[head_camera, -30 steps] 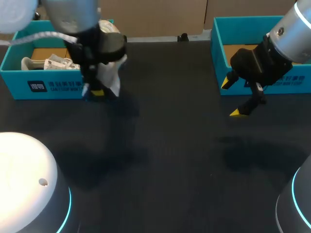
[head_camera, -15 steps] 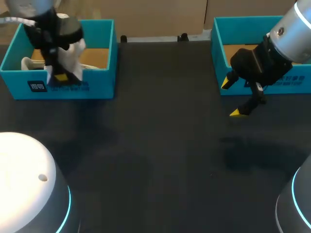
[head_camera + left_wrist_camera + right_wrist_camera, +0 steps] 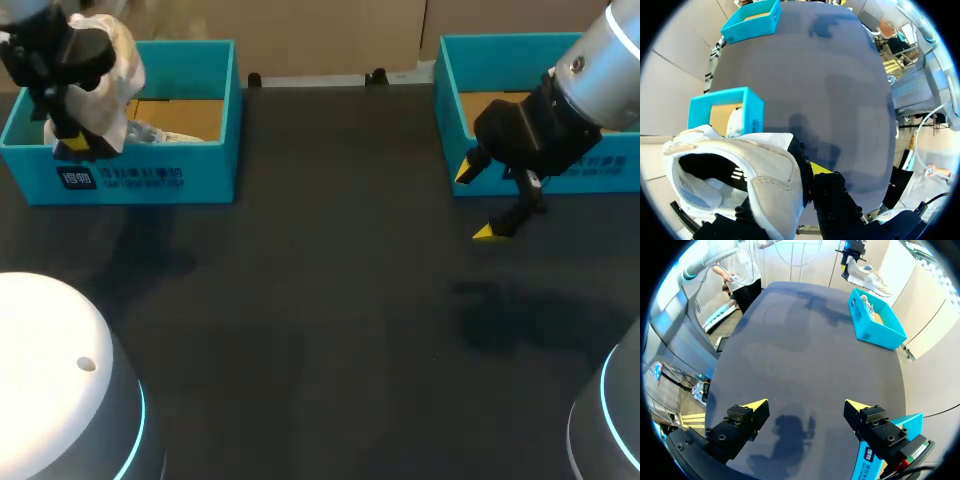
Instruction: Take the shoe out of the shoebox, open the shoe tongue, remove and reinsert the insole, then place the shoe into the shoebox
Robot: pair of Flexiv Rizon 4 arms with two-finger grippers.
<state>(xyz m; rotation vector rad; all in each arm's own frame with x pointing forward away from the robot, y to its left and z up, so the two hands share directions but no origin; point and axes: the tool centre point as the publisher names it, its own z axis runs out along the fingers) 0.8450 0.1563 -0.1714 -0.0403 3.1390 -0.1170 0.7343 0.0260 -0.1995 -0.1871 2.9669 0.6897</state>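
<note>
A white shoe (image 3: 112, 62) hangs over the left end of the left teal shoebox (image 3: 150, 178), and my left gripper (image 3: 70, 140) is shut on it. In the left wrist view the shoe (image 3: 740, 165) fills the space by the gripper (image 3: 805, 172); one yellow tip shows outside its collar wall, the other finger is hidden by the shoe. A second white shoe (image 3: 155, 131) lies inside that box. My right gripper (image 3: 475, 202) hangs open and empty just in front of the right teal shoebox (image 3: 445, 90). From the right wrist view its gripper (image 3: 806, 406) faces bare table, with the held shoe (image 3: 865, 277) far ahead.
The dark table (image 3: 330, 300) stretches between the two boxes. The left shoebox (image 3: 875, 322) stands at the table's far end in the right wrist view. Two white rounded arm bases (image 3: 50, 380) sit at the near corners.
My left arm has carried the shoe leftward and back, from in front of the left box's right end to above its left end. The right arm has not moved.
</note>
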